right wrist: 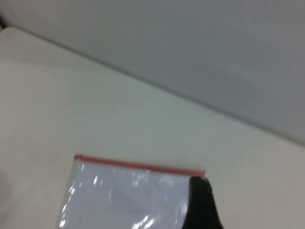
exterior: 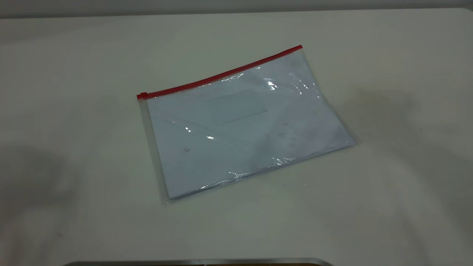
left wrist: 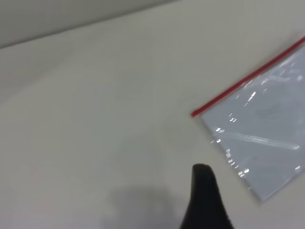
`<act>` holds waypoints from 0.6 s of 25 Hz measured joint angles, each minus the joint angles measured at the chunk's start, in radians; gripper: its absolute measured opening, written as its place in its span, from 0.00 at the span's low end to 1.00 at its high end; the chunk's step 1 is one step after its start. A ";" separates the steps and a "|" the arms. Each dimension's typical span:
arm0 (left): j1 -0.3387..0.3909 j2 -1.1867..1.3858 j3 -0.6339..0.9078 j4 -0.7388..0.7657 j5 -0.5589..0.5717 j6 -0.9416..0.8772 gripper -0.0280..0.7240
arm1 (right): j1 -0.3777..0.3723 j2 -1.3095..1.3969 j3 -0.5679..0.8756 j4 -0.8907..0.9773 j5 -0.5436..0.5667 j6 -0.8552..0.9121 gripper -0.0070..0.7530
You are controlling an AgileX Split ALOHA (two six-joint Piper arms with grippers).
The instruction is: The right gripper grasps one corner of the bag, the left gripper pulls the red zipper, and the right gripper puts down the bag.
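On the table [exterior: 74,55] you see the bag [exterior: 244,125] lying flat, its red zipper [exterior: 221,75] along the far edge. Each wrist view shows you one black fingertip only: left gripper [left wrist: 206,200], right gripper [right wrist: 201,202]. You cannot tell their jaws' state.

One dark finger of the left gripper [left wrist: 206,200] hangs over the pale desk [left wrist: 95,119], apart from the bag [left wrist: 259,138] and its red zipper [left wrist: 243,83].
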 joint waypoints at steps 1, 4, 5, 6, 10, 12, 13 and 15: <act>0.000 -0.030 0.018 -0.008 0.000 -0.005 0.82 | 0.000 -0.045 0.062 0.000 0.000 0.008 0.76; 0.000 -0.127 0.097 -0.023 0.000 -0.013 0.82 | 0.000 -0.216 0.224 0.002 0.000 0.024 0.76; 0.000 -0.166 0.132 -0.023 0.000 -0.019 0.82 | 0.000 -0.266 0.278 0.003 0.000 0.025 0.76; 0.000 -0.207 0.170 -0.023 0.000 -0.023 0.82 | 0.000 -0.325 0.331 0.004 0.000 0.025 0.76; 0.000 -0.377 0.340 -0.023 0.000 -0.029 0.82 | 0.000 -0.538 0.529 0.006 0.000 0.025 0.76; 0.000 -0.459 0.427 -0.023 0.000 -0.030 0.82 | 0.000 -0.631 0.630 0.006 0.000 0.025 0.76; 0.000 -0.502 0.474 -0.021 0.000 -0.030 0.82 | 0.000 -0.679 0.687 0.006 0.000 0.025 0.76; 0.000 -0.573 0.555 -0.019 0.000 -0.030 0.82 | 0.000 -0.770 0.790 0.006 0.000 0.025 0.76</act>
